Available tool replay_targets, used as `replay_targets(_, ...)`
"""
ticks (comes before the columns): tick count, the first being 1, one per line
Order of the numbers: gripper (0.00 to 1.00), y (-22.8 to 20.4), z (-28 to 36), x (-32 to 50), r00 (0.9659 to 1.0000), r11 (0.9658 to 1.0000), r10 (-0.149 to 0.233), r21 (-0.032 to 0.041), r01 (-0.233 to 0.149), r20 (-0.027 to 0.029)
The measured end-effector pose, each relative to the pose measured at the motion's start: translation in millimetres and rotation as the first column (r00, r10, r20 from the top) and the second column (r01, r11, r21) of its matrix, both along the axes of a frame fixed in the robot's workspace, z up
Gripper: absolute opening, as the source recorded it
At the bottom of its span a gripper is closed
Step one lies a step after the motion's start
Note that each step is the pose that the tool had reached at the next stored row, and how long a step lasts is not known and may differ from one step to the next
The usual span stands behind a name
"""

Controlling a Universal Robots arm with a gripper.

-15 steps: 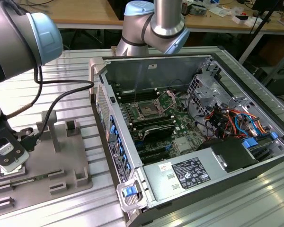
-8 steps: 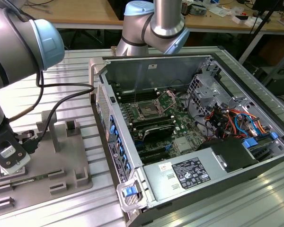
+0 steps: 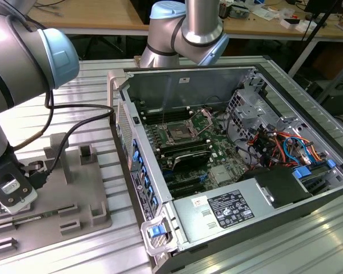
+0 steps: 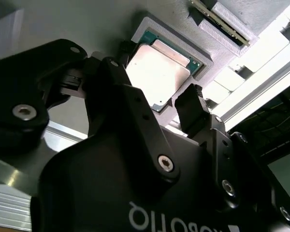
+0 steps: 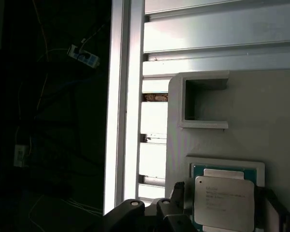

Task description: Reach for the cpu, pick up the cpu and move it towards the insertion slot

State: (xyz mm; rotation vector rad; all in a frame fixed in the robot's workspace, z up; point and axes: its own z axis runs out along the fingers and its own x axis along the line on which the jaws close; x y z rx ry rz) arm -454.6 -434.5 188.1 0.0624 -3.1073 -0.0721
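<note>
The cpu (image 4: pixel 159 72) (image 5: pixel 224 200), a flat square chip with a silvery face and green rim, lies in a square recess of the grey plastic fixture (image 3: pixel 74 191) (image 5: pixel 261 111). My gripper (image 4: pixel 157 75) (image 5: pixel 225 203) (image 3: pixel 12 197) is down over it at the exterior view's lower left. One black finger (image 4: pixel 191 104) stands just beside one edge of the chip and the other finger beside the opposite edge. The chip still rests level in its recess. The insertion slot (image 3: pixel 177 133), a shiny square frame with a dark centre, sits on the motherboard inside the open computer case.
The case's metal wall (image 3: pixel 134 165) stands between the fixture and the motherboard. A long green memory stick (image 3: pixel 37 217) (image 4: pixel 217 19) lies on the fixture near the gripper. A black cable (image 3: pixel 74 123) hangs from the arm. A second arm's base (image 3: pixel 183 31) stands behind the case.
</note>
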Motion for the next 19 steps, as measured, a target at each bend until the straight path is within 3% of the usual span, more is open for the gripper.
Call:
replay_targets(1,0.67,0.0,0.0,0.0,1.0000,1.0000,0.000,0.0000,0.000,0.0000)
replay_targets(2,0.59,0.0,-0.1,0.1,1.0000,1.0000,0.000,0.0000,0.000,0.0000)
replay_targets(7,0.55,0.0,-0.5,0.6,1.0000,1.0000,0.000,-0.0002,0.000,0.0000)
replay_targets(16,0.55,0.0,-0.5,0.8,1.0000,1.0000,0.000,-0.0011,0.000,0.0001)
replay_targets(19,0.55,0.0,3.8,0.8,1.0000,1.0000,0.000,-0.0011,0.000,0.0001)
